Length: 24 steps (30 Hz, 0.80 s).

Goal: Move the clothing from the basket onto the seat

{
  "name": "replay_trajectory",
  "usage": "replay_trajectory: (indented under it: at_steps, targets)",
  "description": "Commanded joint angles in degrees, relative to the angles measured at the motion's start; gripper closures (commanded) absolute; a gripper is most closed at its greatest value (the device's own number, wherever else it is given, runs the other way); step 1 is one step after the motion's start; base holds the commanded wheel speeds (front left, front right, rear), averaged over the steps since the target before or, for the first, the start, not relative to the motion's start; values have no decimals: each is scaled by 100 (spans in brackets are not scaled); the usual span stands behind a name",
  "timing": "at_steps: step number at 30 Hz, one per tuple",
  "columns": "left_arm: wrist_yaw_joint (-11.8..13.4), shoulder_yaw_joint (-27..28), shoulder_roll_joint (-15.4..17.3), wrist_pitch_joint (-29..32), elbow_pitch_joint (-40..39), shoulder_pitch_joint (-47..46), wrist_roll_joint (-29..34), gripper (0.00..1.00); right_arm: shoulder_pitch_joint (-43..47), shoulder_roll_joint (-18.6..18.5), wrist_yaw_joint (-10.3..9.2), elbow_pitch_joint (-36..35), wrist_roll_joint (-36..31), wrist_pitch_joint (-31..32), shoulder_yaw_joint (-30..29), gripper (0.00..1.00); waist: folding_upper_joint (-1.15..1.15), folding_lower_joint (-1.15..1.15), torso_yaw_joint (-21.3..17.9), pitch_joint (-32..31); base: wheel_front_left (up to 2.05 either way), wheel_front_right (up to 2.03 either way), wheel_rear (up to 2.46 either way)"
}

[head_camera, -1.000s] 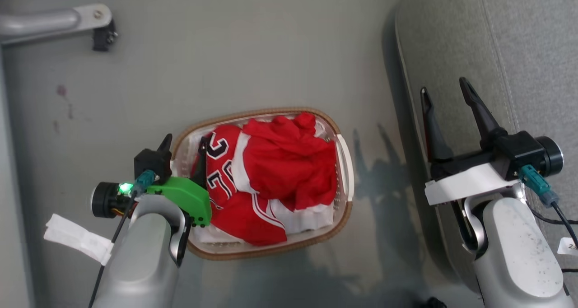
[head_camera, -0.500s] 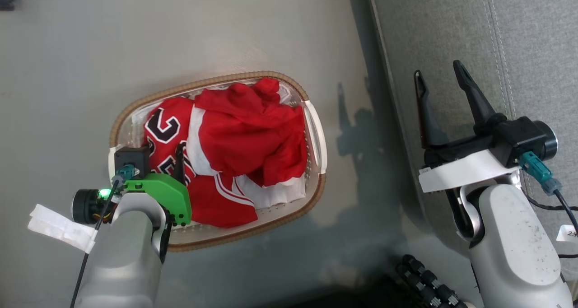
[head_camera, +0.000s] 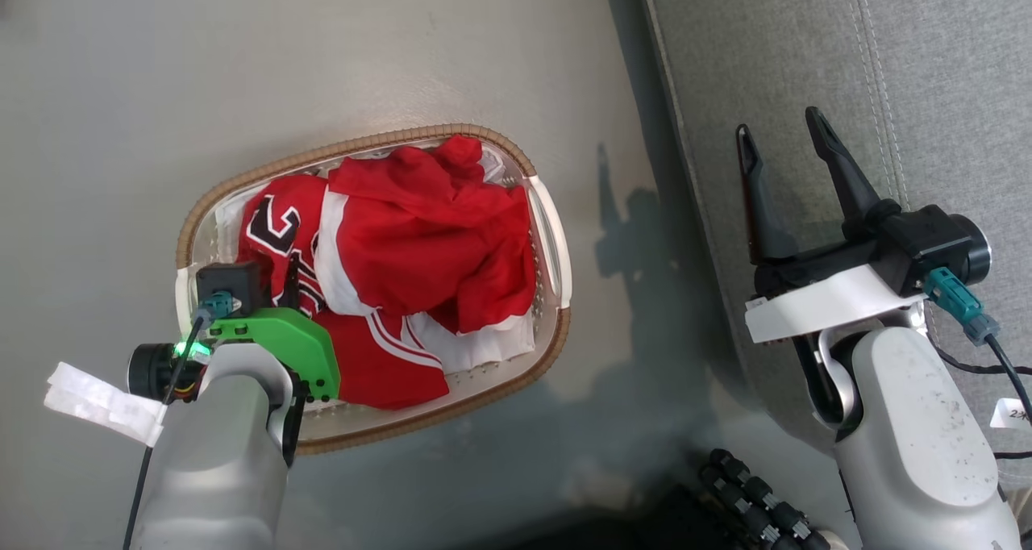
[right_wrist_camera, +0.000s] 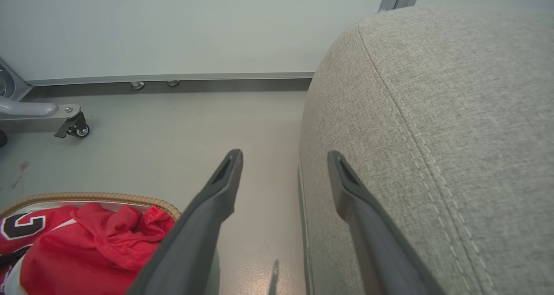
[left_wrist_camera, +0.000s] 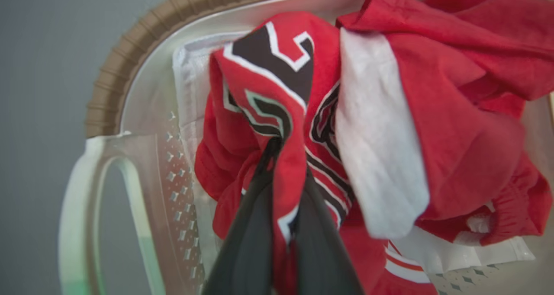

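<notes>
At the lower left of the head view, the left gripper point(head_camera: 289, 282) has just snapped closed. A second ago its fingers stood apart over the left end of the basket point(head_camera: 355, 142); now, in the left wrist view, they meet on a raised fold of the jersey point(left_wrist_camera: 268, 70), with red cloth and a strip of white trim squeezed between them. The whole head picture has also slid since then, but that is the camera turning: the basket sits on the grey floor point(head_camera: 242, 50) as before. Both pieces of clothing are inside it, the jersey at the left end and the plain red garment point(head_camera: 419, 227) heaped over the middle and right. The white liner point(left_wrist_camera: 190, 87) lies just beside the pinch and looks free of it. At the right of the head view, the right gripper point(head_camera: 778, 124) hangs with its fingers spread wide and empty, over the edge of the seat point(head_camera: 806, 50), which carries no clothing yet. The grasp seems made; lifting the jersey a little, still over the basket, is likely next.
</notes>
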Motion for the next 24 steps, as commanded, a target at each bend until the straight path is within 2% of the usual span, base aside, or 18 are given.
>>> replay_trajectory:
  at_steps: [1,11,24]
  targets:
    - [-28,20,13,-6,-45,-15,-23,100,57,-19,-4,31,-36,-28,-13,0,0,-1,46,-103,0,0,0]
    - [-91,-46,4,-7,-569,374,-18,100,331,-21,-4,179,-231,-28,-101,0,0,-1,298,-988,0,0,0]
    - [-150,-703,-71,-7,-1970,1108,29,100,1216,-22,-4,417,-593,-27,-364,0,0,-1,785,-2868,0,0,0]
